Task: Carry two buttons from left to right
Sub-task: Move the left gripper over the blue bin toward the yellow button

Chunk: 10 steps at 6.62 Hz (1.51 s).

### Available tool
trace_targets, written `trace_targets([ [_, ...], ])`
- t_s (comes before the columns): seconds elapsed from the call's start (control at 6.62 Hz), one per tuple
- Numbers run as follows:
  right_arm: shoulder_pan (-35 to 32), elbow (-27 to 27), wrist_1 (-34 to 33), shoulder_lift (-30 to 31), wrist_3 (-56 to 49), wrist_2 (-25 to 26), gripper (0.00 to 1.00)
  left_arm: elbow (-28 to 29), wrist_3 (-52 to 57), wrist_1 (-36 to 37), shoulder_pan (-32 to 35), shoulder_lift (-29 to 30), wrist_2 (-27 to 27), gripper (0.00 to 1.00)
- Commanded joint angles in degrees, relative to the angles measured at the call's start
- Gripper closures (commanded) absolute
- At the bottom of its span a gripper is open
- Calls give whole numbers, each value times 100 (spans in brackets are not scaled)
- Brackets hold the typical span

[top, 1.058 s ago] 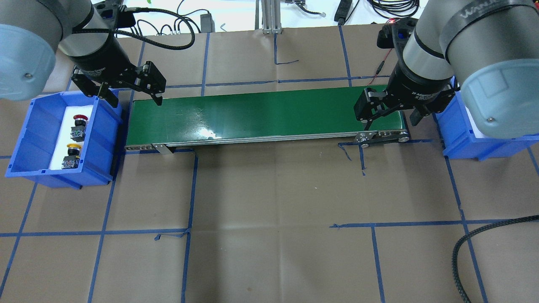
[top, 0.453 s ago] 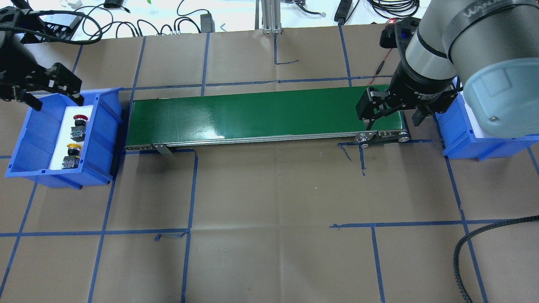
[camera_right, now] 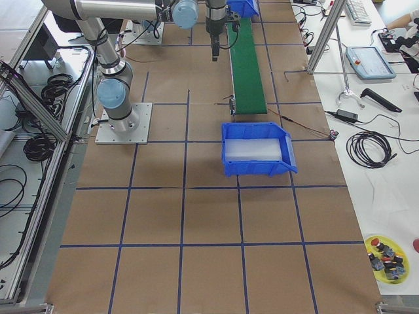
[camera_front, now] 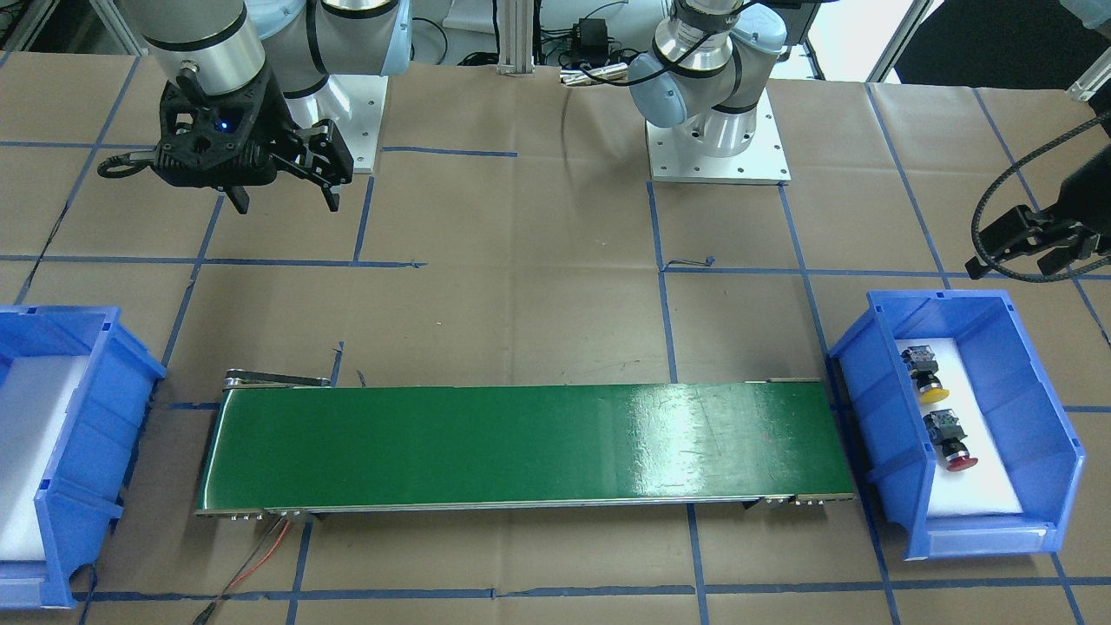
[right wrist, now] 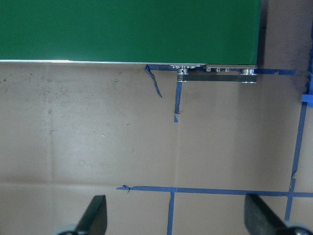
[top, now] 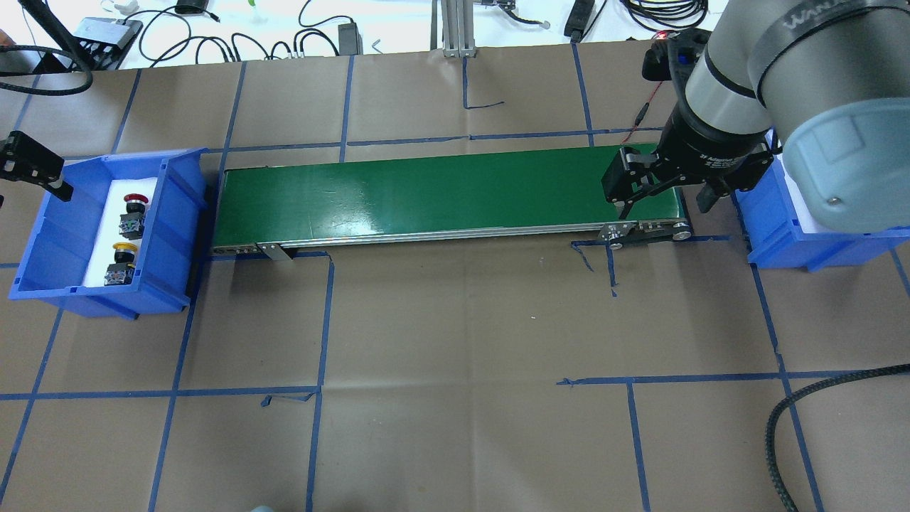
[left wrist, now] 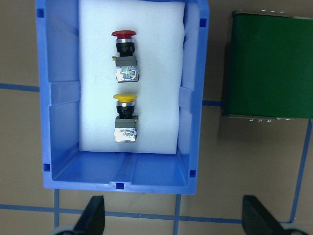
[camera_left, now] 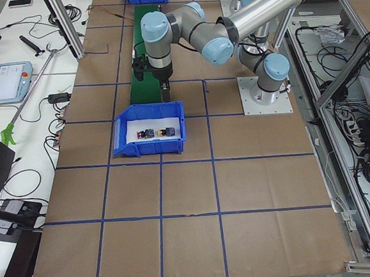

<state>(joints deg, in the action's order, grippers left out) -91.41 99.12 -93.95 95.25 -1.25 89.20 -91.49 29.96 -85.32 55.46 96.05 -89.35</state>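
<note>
Largely off-frame: left tool (top: 35, 174).

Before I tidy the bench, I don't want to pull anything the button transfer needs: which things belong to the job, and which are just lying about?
Job: red button, yellow button, left blue bin holding both, green conveyor belt, right blue bin, open left gripper, open right gripper.

Lying about: teach pendant, yellow dish of small parts.

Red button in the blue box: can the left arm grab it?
Probably yes. The red button lies uncovered in the open-topped bin, apart from the yellow button, and the left end effector hangs open nearby.
</note>
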Motion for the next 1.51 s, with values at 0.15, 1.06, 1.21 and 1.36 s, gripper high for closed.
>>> trace_targets([
  [0.15,0,-7,8,11,2,-7,0,-550,193,1563,-78,686,15,1],
  [1.06,0,-16,-1,2,-7,-7,0,-1732,273,3379,-184,1142,50,1],
  [1.21,9,-16,-1,2,-7,-7,0,-1732,282,3495,-184,1249,50,1],
  [1.36,9,-16,-1,2,-7,-7,0,-1741,282,3574,-184,1320,50,1],
])
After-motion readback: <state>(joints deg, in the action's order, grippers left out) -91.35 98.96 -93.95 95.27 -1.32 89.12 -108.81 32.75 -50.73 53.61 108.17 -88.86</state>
